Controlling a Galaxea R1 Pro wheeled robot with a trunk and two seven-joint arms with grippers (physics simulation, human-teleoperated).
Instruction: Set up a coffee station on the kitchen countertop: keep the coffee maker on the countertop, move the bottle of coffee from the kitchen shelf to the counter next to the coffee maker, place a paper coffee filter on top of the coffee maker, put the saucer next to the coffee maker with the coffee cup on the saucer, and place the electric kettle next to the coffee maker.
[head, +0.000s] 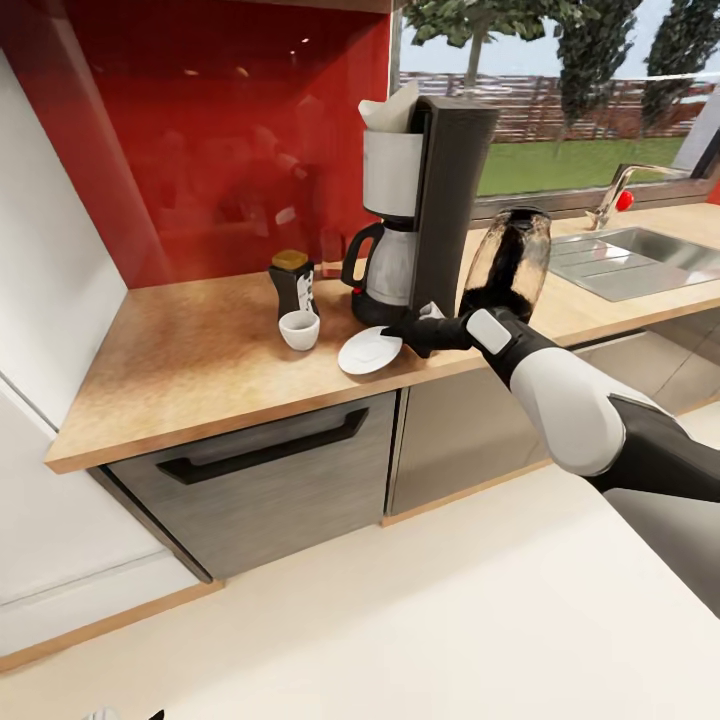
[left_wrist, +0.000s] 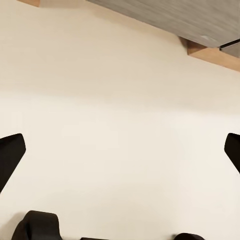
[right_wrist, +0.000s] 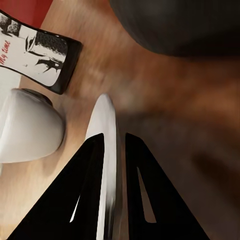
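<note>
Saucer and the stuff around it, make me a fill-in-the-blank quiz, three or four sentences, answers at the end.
1. The right claw is closed on the rim of the ____.
2. The cup stands on the ____, not on the saucer.
3. The paper filter sits on top of the ____.
4. The coffee bottle stands just behind the ____.

Missing words: saucer; counter; coffee maker; cup

Matt wood-grain countertop (head: 200, 350), glossy red backsplash (head: 220, 130), smooth white saucer (head: 368, 352).
</note>
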